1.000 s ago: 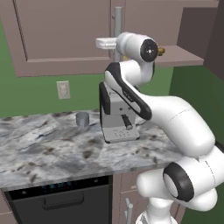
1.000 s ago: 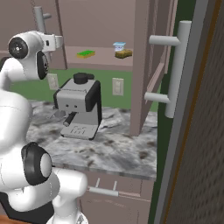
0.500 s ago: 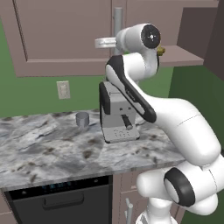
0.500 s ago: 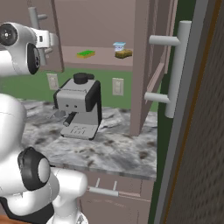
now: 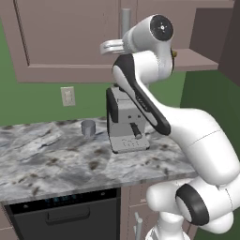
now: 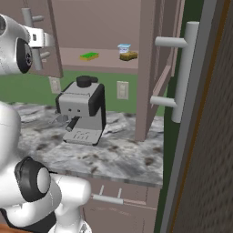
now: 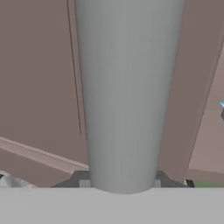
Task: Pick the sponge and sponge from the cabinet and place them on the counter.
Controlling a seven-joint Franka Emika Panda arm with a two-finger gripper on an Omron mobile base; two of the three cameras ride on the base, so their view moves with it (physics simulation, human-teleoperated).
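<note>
Left base view: the gripper (image 5: 123, 43), upper centre, is clamped on the long grey bar handle (image 5: 125, 21) of the mauve-brown wall cabinet (image 5: 65, 42).

Right base view: the green-and-yellow sponge (image 6: 89, 56) and tan sponge (image 6: 129, 55) lie on the open shelf, upper centre.

Hand view: the handle sits between the jaws; a slanted pull risks slipping off.

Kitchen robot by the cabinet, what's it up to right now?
The arm's gripper has its jaws shut on a grey bar handle of the cabinet. On the open shelf, the green sponge and the tan sponge sit untouched beside a small cup. Neither is on the counter yet, where the coffee machine stands.
</note>
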